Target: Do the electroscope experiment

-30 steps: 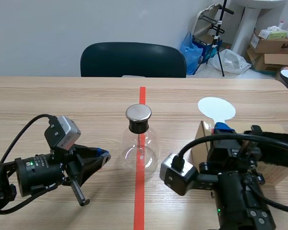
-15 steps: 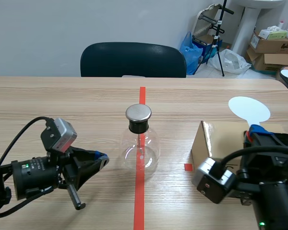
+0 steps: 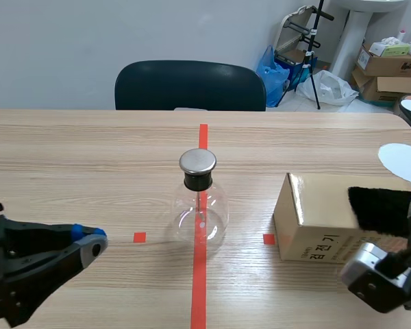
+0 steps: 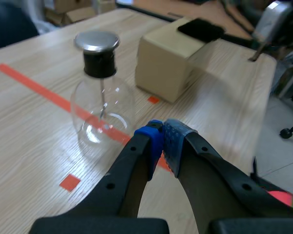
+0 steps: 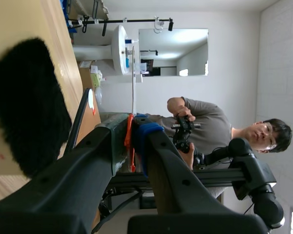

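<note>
Arms are being drawn back to the near corners of the table (image 3: 75, 157), the left gripper (image 4: 161, 135) being pressed together empty, a white paddle (image 3: 401, 159) being pinched by the right gripper (image 5: 133, 128).

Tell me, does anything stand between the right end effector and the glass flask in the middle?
Yes. The cardboard box, with a black fuzzy pad on top, sits between the right end effector, which holds a white disc, and the flask. A straight low path looks blocked; going over the box seems likelier.
</note>
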